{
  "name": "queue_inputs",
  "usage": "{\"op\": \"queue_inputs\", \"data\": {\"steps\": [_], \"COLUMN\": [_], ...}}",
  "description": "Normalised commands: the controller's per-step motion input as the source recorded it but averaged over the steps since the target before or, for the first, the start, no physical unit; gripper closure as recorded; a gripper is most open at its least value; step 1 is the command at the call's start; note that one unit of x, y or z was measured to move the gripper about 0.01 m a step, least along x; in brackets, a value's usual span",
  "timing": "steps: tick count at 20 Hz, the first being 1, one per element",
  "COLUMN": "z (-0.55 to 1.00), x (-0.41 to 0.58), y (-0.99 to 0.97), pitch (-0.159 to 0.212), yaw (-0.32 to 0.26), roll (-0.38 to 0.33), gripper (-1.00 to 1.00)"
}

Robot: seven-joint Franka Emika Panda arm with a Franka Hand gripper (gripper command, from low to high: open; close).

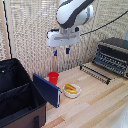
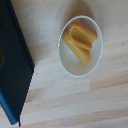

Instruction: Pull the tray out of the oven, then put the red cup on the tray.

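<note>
Nearest the exterior camera, at lower left of the frame, sits a big black soft case (image 1: 17, 95) with its dark blue flap (image 1: 47, 90) hanging open; that flap fills the left edge of my wrist view.

My target, the small bright red plastic cup (image 1: 53, 77), stands upright on the pale wooden bench (image 1: 95, 102) just left of centre, right behind the flap's upper corner. I judge it light, rigid and smooth-walled, so a pinch across the rim or upper wall should hold it, though too hard a squeeze could make it slip or pop out. Just to its right and nearer the camera is a white bowl holding yellow food (image 1: 71, 90), which is what my wrist view looks straight down on; the cup is not in that view.

At the right edge sits the boxy dark countertop toaster oven (image 1: 113, 55), its door panel with a long black bar handle (image 1: 96, 73) folded down onto the bench. I cannot make out the ridged tray from here; I judge it is inside.

My tool (image 1: 61, 52) hangs high at upper centre, above cup and bowl, touching nothing. Its fingers are fully spread.
</note>
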Motion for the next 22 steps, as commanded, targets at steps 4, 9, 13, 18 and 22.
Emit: {"op": "queue_inputs", "data": {"steps": [4, 9, 13, 18, 22], "z": [-0.02, 0.00, 0.00, 0.00, -0.01], "x": [-0.026, -0.066, -0.047, -0.037, -0.001], "y": [-0.05, -0.18, -0.19, -0.20, -0.23], "pitch": [-0.024, -0.030, -0.064, -0.063, -0.056], "yaw": [0.162, 0.158, 0.170, 0.166, 0.139], "roll": [-0.296, -0.358, -0.340, -0.340, -0.347], "gripper": [-1.00, -1.00, -1.00, -1.00, -1.00]}}
